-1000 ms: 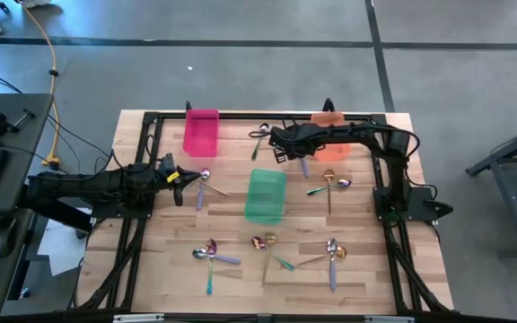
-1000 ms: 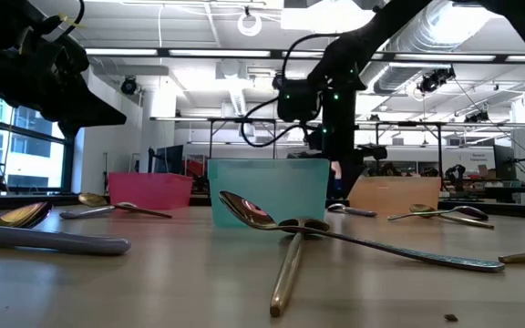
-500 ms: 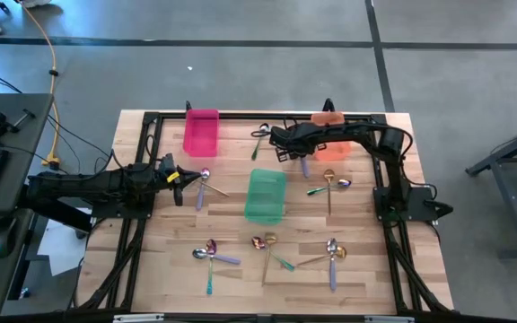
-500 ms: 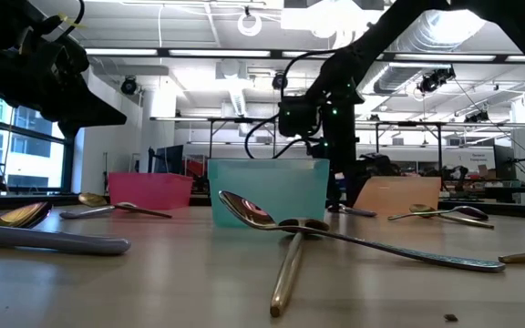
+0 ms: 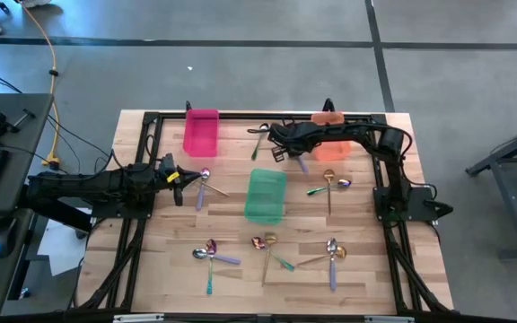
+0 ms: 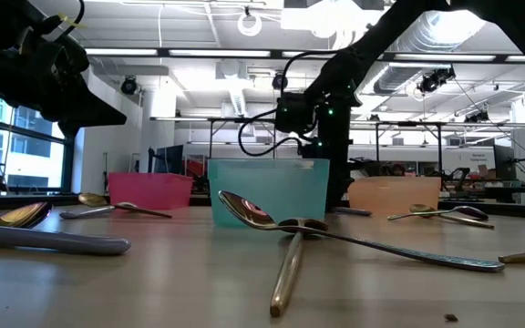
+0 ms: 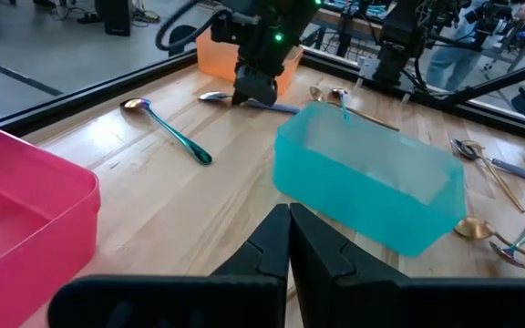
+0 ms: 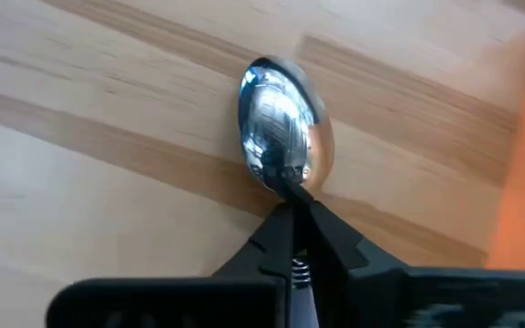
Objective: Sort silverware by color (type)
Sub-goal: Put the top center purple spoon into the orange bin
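Landmark: we are placing everything by the teal bin, which is sitting mid-table.
Near spoons: toward the table's front edge from the teal bin, spoons are lying in loose crossed clusters.
Left gripper: the left gripper is waiting beside the teal bin with fingers pressed together, holding nothing.
Held spoon: just behind the teal bin, the right gripper is pinching the silver spoon at its neck; the bowl is pointing away from the fingers, long axis in line with them.
Bins: the pink bin and orange bin are standing farther back; we are seeing nothing inside the pink and teal ones.
Nearby: a teal-handled spoon is lying between pink bin and gripper.
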